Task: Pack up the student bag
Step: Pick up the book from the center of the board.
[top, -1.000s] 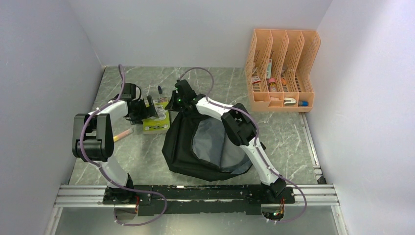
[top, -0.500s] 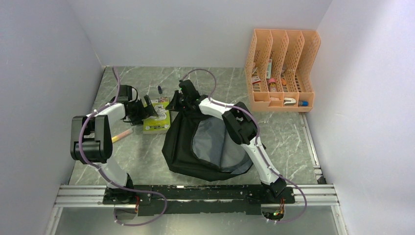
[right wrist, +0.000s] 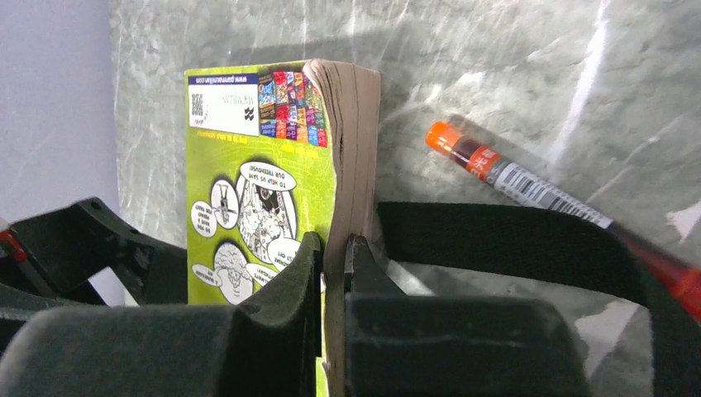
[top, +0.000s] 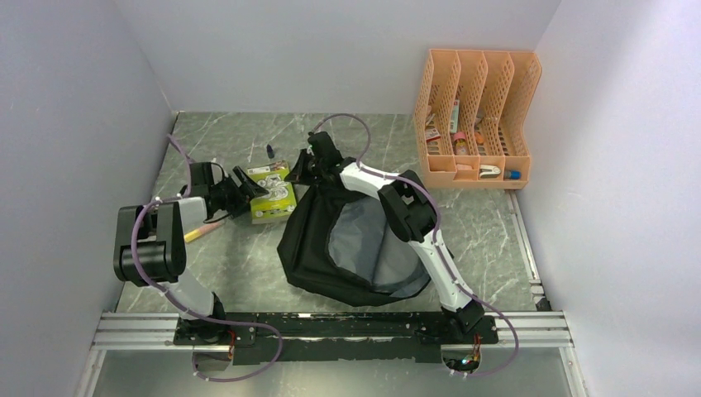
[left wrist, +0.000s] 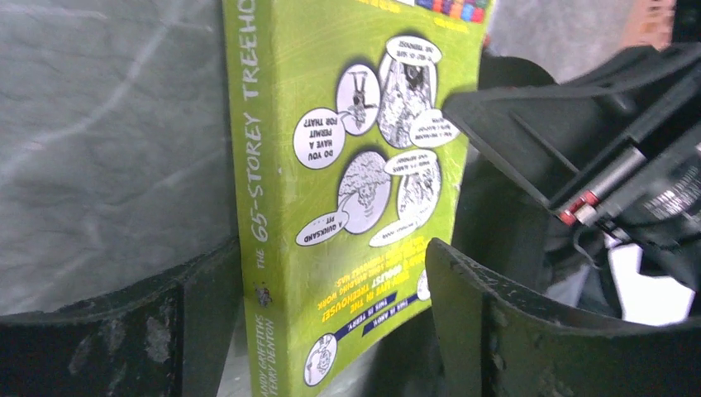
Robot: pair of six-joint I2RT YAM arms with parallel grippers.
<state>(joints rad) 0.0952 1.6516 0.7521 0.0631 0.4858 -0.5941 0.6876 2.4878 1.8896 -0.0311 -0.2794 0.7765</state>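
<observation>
The student bag (top: 347, 244) is a black backpack lying open mid-table, its grey lining showing. Just left of it is a lime-green paperback book (top: 274, 194), lying nearly flat. My right gripper (top: 301, 171) reaches over the bag's top and is shut on the book's page edge (right wrist: 351, 165); the right gripper (right wrist: 333, 248) pinches the cover and a thin part of the pages. My left gripper (top: 250, 184) is open and straddles the book (left wrist: 347, 190) from the left. Its right finger stands apart from the cover, and the left gripper (left wrist: 322, 273) has its left finger by the spine.
An orange-capped marker (right wrist: 512, 178) lies on the marble table beside a black bag strap (right wrist: 496, 240). A pencil (top: 202, 230) lies near the left arm, and a small dark pen (top: 270, 151) lies behind the book. The orange file organiser (top: 475, 116) stands at the back right.
The right gripper stayed shut on the book's edge and drew it slightly right. The left arm turned its gripper, and its jaws narrowed a little around the book.
</observation>
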